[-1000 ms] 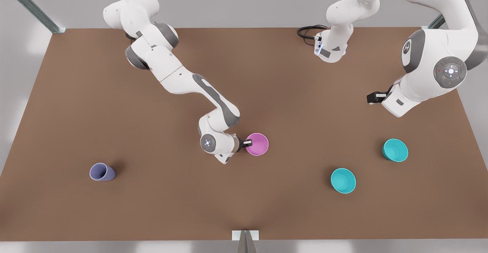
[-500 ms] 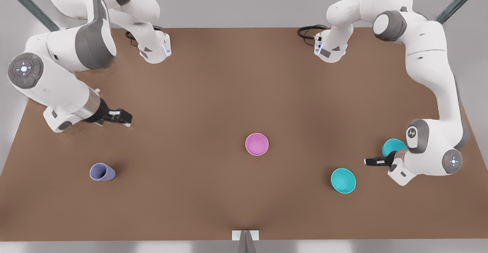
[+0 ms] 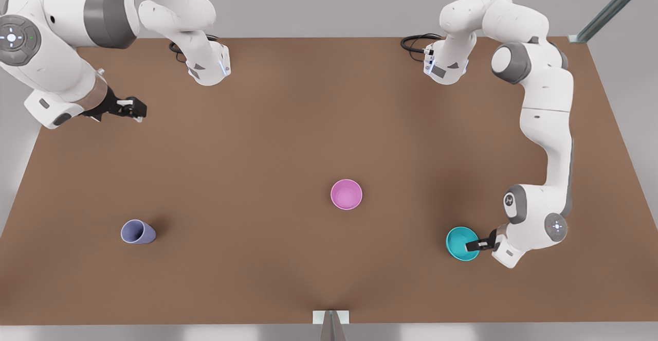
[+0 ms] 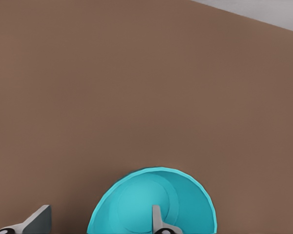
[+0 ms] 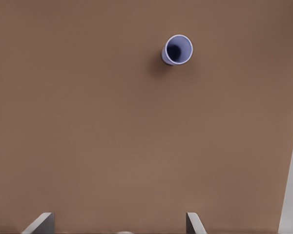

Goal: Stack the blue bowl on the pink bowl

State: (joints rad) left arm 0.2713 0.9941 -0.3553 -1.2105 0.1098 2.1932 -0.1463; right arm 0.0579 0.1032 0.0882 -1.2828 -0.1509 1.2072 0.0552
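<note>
1. I have the left gripper (image 3: 472, 245) down at the blue bowl (image 3: 461, 243), on the front view's right of the bench (image 3: 288, 125). Its jaws are spread and straddle the bowl's wall: in the left wrist view one finger (image 4: 157, 220) stands inside the bowl (image 4: 136, 204), the other finger (image 4: 35, 222) outside it on the bare bench (image 4: 136, 87).
2. I see no squeeze on the rim; the jaws stand wide with the wall between them.
3. The blue bowl sits upright on the bench, partly inside the left jaws.
4. The pink bowl (image 3: 346, 194) stands upright near the middle of the bench, well apart from the left jaws and outside both pairs.
5. The right gripper (image 3: 134, 108) hangs above the bench at the front view's left, far edge, and that arm waits. Its jaws are wide with nothing between them; in the right wrist view both fingers (image 5: 39, 222) frame bare bench (image 5: 112, 136).
6. A lavender cup (image 3: 138, 232) stands well ahead of the right jaws, its mouth (image 5: 178, 49) facing the right wrist camera.
</note>
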